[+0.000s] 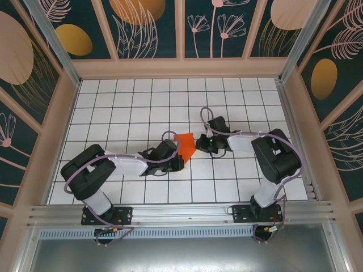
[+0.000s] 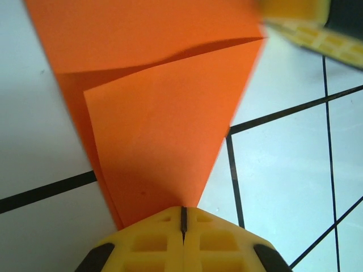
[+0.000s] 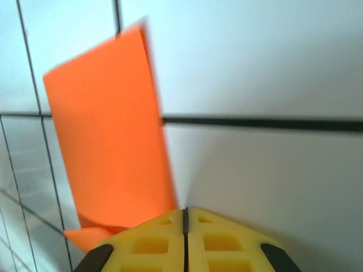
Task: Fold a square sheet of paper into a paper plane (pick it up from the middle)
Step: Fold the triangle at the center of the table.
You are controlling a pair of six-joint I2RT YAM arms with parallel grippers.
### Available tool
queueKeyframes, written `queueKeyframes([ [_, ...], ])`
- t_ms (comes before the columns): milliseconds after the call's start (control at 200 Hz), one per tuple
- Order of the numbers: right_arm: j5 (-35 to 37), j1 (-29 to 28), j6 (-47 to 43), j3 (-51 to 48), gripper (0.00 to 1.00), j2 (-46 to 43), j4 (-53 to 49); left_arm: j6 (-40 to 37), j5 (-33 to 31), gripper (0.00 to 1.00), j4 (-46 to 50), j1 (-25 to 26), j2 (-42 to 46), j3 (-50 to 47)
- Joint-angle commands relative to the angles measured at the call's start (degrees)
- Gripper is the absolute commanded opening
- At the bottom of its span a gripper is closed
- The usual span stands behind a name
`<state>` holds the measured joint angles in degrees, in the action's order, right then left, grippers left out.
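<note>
White tiles with black grid lines make up the table (image 1: 113, 102), walled in by dark panels (image 1: 147, 28) printed with flowers. Your paper (image 1: 184, 144) is mid-table, lying on the tiles between the two arms.

Your left gripper (image 2: 182, 218) is fully closed, and the paper narrows to a point that runs straight into the seam between its fingers. Your right gripper (image 3: 185, 218) is closed too. The paper's edge lies beside its fingertips and is not held there.

I judge you are mid-fold, setting a crease:
- Hold the left pinch firm as the anchor.
- Move the right side slowly and along the paper's plane. Pulling at the paper would tear it or slip it free.
- Line the edges up before you press, because a crease in paper cannot be taken back.

The paper is thin, matte and bright orange. It is already doubled, with one flap lying over another and a soft diagonal ridge across the top. It is lying mostly flat, and the tiles below it are smooth and slightly glossy.
</note>
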<state>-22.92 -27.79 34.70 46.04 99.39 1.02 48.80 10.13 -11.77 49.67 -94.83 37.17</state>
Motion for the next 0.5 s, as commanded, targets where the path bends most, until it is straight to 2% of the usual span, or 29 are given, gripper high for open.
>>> queueKeyframes([
  [0,4.5,1.3,-1.7,0.2,0.08,-3.9,-1.4,-4.4,-2.0,0.03,9.5,-1.6,0.4,-2.4],
  [125,1.6,0.0,-0.2,-2.2,0.08,-8.5,0.8,-10.3,-2.7,0.03,9.8,-2.5,2.3,-2.0],
  [255,0.0,-4.5,1.7,-3.1,0.08,-9.5,2.8,-12.2,-2.4,0.04,9.8,-2.8,3.2,-1.6],
  [370,-2.0,-8.4,3.9,-2.8,0.08,-7.5,5.5,-12.1,-1.9,0.04,8.8,-2.9,2.9,-1.6],
  [495,-3.1,-10.0,4.7,-1.3,0.06,-3.9,6.8,-11.2,-1.3,0.04,7.2,-3.0,2.8,-1.7],
])
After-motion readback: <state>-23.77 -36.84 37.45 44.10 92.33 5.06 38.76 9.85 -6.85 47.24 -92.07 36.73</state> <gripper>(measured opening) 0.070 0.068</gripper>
